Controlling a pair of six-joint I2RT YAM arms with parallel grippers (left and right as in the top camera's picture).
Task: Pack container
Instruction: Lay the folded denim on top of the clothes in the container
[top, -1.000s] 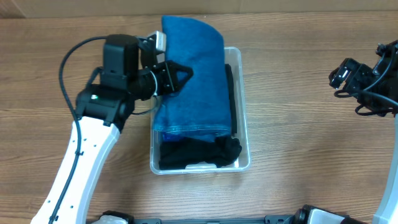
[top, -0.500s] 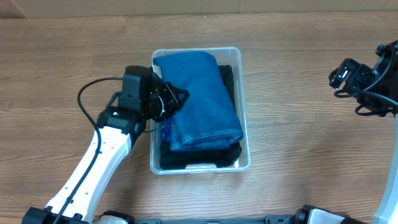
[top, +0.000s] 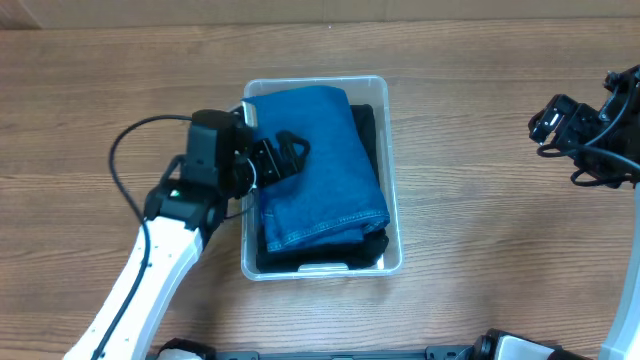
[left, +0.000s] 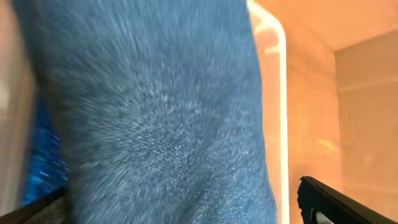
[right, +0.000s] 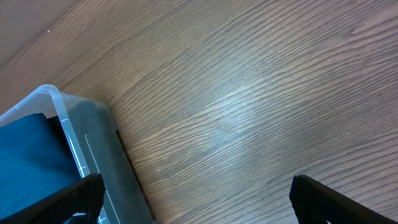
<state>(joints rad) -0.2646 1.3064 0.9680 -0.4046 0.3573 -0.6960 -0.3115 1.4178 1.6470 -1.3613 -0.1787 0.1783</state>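
Left gripper (top: 288, 152): fingers spread, low over blue denim (top: 325, 180); contact unclear.
Container (top: 392, 200): mid-table, holding denim atop black cloth (top: 330, 252).
Handling: probably light, thin plastic, stiff yet flexing, slick; hold best taken at rim of long sides.
Right gripper (right: 196, 186): spread wide, empty, well apart to the right.
Hidden: container base under cloth; left wrist view blurred; cloth count beneath denim indeterminable.
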